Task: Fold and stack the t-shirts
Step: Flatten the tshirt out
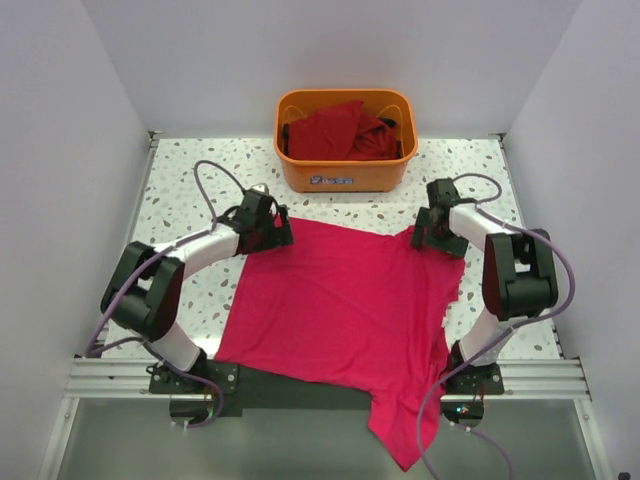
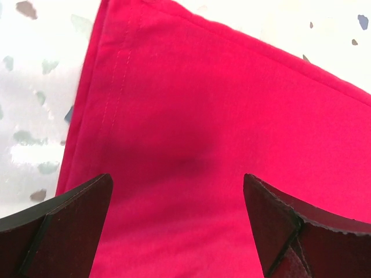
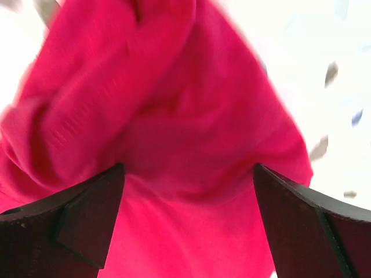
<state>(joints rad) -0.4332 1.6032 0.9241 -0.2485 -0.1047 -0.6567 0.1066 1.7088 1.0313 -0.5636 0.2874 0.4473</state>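
Note:
A bright pinkish-crimson t-shirt (image 1: 345,305) lies spread on the speckled table, one part hanging over the near edge. My left gripper (image 1: 275,232) is open at the shirt's far left corner, its jaws wide apart over the hemmed cloth (image 2: 185,116). My right gripper (image 1: 432,232) is open at the far right corner, its jaws wide apart over bunched cloth (image 3: 174,116). Darker red t-shirts (image 1: 340,132) lie heaped in the orange basket.
The orange plastic basket (image 1: 345,172) stands at the back centre of the table. White walls close in on both sides and the back. The metal rail (image 1: 560,378) with the arm bases runs along the near edge.

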